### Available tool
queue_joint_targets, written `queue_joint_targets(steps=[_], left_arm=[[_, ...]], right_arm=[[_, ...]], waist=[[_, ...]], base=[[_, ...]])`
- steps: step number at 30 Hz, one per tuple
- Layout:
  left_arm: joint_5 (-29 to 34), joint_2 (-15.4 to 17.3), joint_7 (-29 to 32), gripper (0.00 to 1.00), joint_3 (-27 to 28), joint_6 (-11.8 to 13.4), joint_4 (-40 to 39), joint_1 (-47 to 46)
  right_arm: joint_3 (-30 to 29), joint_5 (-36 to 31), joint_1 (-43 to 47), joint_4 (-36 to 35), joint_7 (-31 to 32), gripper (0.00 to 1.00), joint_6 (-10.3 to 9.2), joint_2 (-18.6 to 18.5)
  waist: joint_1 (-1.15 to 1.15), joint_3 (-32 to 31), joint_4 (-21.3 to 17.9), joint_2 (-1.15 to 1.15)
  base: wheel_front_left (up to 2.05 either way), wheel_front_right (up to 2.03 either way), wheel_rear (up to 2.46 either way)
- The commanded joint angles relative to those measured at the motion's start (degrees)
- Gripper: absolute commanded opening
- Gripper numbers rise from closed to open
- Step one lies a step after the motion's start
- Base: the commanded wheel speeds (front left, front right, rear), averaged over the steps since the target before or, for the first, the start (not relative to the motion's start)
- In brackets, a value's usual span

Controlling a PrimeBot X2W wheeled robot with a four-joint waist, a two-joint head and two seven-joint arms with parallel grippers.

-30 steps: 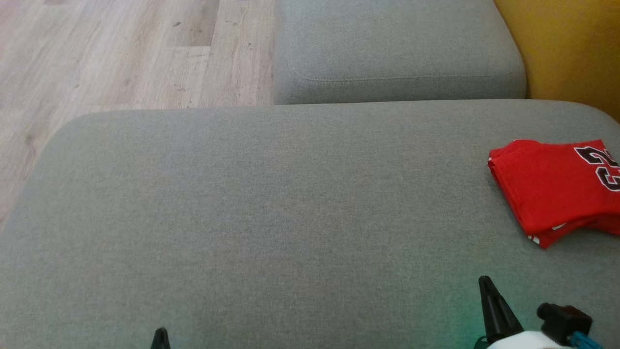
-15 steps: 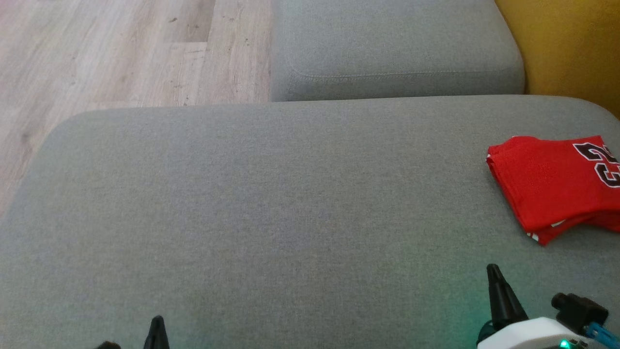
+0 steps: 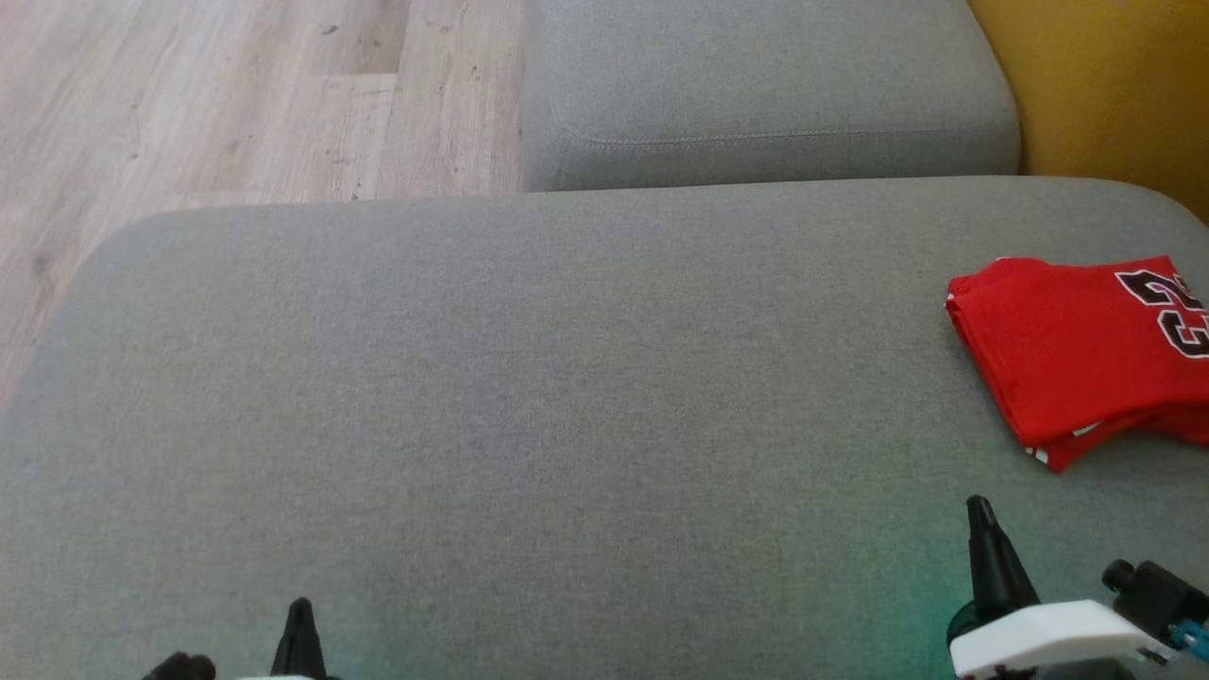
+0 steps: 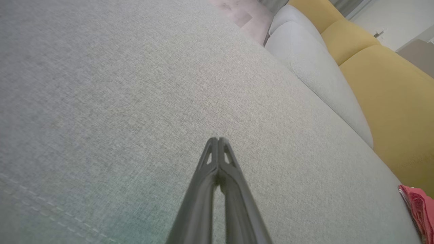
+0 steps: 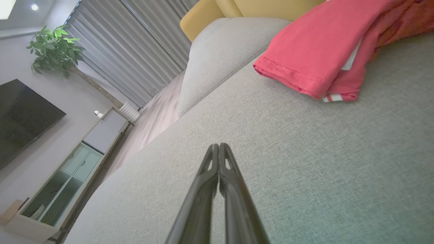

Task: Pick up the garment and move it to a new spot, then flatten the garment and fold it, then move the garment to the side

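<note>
A red garment [image 3: 1077,345] with black-and-white numbers lies folded at the right edge of the grey cushion [image 3: 529,397]. The right wrist view shows the folded garment [image 5: 315,54] ahead and to the right, and the left wrist view catches a corner of the garment [image 4: 418,208] at far right. My right gripper [image 3: 982,519] is shut and empty, over the cushion a little short of the garment. The right gripper [image 5: 218,146] has its fingers pressed together. At the bottom left, my left gripper [image 3: 300,609] is shut with nothing held. The left gripper [image 4: 217,139] hovers over bare cushion.
A second grey cushion [image 3: 765,85] lies beyond the near one, with a yellow sofa back [image 3: 1105,85] at the upper right. Wooden floor [image 3: 217,104] is at the upper left. The right wrist view takes in a plant [image 5: 54,51], a television [image 5: 23,115] and a cabinet [image 5: 57,189].
The head view has shifted slightly, so cushions and garment sit a little higher. Both grippers now reach further up into the picture; the right one is closer to the garment.
</note>
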Motion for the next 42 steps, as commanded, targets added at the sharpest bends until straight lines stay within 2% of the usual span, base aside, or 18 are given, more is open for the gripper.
queue_joint_targets(steps=[1, 42], left_arm=[[-1.1, 0.0, 0.4, 0.00, 2.4, -0.7, -1.4, -3.5], [-17.3, -5.3, 7.0, 0.00, 14.1, -9.3, -1.0, -8.4]], right_arm=[[0.0, 1.9, -3.1, -1.7, 0.4, 0.00, 0.15, -1.1], [-2.9, 28.1, -8.2, -1.3, 4.4, 0.00, 0.27, -1.4]], waist=[[0.00, 0.1, 0.0, 0.00], [0.00, 1.8, -1.1, 0.00]], base=[[0.00, 0.00, 0.00], [0.00, 0.00, 0.00]])
